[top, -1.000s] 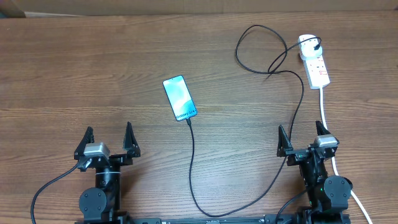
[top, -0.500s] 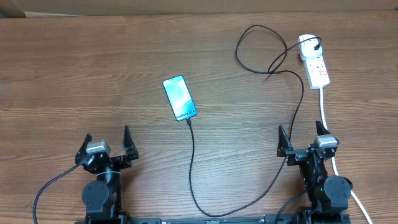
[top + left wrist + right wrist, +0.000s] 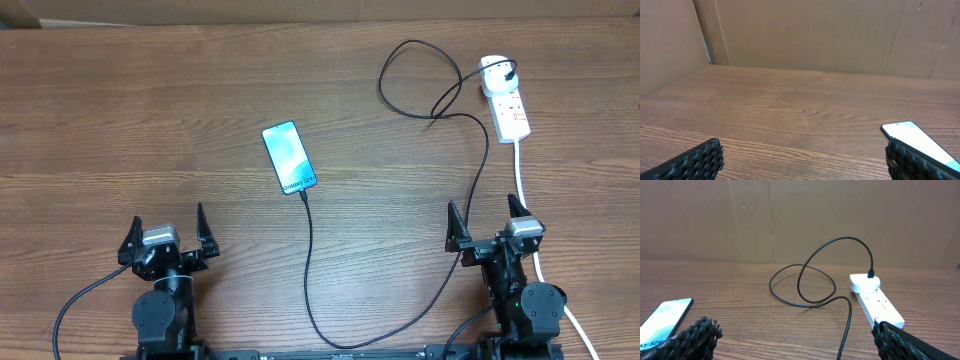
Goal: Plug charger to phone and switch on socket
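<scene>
My left end effector (image 3: 165, 232) and right end effector (image 3: 488, 220) sit released, low in frame; charger (image 3: 310, 262) meets phone (image 3: 289, 157), socket (image 3: 503, 95) switch unclear.

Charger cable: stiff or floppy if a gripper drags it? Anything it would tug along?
Probably floppy: the charger lies in loose loops and curves across the table, so it should bend rather than push. Its ends seem to reach the phone and the socket, so a hard pull would likely drag the slim phone, maybe slide the socket.
</scene>
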### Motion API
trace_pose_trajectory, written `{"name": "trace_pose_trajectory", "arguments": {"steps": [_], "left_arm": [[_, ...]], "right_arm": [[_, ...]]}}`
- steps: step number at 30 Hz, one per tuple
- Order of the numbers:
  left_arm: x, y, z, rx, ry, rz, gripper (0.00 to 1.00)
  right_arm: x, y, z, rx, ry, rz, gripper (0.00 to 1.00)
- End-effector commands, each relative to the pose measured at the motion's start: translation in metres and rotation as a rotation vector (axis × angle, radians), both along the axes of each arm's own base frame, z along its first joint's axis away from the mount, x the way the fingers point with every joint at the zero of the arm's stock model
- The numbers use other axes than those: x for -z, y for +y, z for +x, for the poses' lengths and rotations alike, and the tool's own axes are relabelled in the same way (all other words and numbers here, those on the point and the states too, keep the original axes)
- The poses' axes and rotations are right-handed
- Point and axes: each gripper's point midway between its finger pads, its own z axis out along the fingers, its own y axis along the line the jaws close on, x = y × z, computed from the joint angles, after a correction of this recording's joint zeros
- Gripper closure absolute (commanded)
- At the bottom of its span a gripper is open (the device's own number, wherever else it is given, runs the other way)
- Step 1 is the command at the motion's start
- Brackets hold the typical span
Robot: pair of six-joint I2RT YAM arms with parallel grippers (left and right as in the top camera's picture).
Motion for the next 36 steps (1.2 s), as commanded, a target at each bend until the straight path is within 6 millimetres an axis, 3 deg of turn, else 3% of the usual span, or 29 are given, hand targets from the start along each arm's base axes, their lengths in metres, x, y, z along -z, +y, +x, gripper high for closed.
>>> {"name": "trace_pose_trajectory", "arguments": {"steps": [1, 36], "left_arm": [[0.0003, -0.0014, -0.0001, 0.012, 0.001, 0.025, 0.0], [0.0001, -0.005, 0.0005, 0.034, 0.002, 0.034, 0.01]], "right_arm": [[0.0025, -0.002, 0.0004, 0.011, 0.0, 0.006, 0.0], [0.0024, -0.002, 0.0004, 0.011, 0.0, 0.006, 0.0]]}}
